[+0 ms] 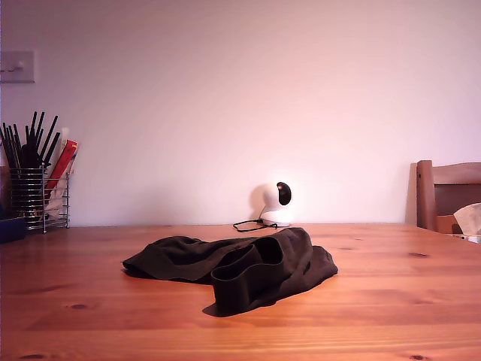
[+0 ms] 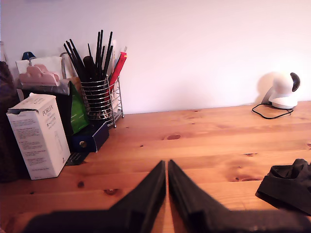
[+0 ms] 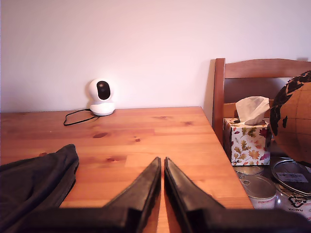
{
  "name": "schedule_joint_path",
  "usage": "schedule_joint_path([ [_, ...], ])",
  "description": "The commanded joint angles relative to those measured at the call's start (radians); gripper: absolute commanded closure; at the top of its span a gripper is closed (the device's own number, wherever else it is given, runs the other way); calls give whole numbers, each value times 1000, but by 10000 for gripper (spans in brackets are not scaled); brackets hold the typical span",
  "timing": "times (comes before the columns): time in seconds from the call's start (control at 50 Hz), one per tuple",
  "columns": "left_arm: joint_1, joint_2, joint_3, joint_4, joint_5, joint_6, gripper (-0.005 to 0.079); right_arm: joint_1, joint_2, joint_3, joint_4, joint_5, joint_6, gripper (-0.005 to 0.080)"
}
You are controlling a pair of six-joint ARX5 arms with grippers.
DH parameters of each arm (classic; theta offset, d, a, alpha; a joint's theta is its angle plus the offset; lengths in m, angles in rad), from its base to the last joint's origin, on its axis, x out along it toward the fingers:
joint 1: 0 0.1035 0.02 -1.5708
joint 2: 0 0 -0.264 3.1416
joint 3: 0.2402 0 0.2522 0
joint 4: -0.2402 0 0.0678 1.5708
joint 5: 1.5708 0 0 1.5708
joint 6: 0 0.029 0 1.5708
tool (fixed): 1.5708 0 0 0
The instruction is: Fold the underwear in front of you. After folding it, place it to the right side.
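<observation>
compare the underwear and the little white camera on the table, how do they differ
The underwear is dark charcoal cloth, lying limp and crumpled, spread wide and low near the middle of the table. The camera is white, hard and rounded with a black face, standing upright at the table's far edge by the wall, with a thin black cord trailing from it. Both rest on the wooden table, and neither is touched by a gripper.
</observation>
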Motion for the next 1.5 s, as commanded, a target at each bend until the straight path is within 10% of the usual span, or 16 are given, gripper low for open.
schedule_joint_path([
  [0.0, 54, -14, 14, -190, 157, -72, 761, -128, -6, 24, -236, -130, 4, 763],
  [0.52, 54, -14, 14, -179, 171, -72, 761, -128, -6, 24, -228, -135, 8, 763],
  [1.02, 52, -14, 14, 23, 275, -208, 761, -123, -6, 32, 118, -291, 364, 762],
  [1.48, 10, 130, 16, 41, 493, -267, 762, -34, 164, 220, -58, -460, 347, 763],
])
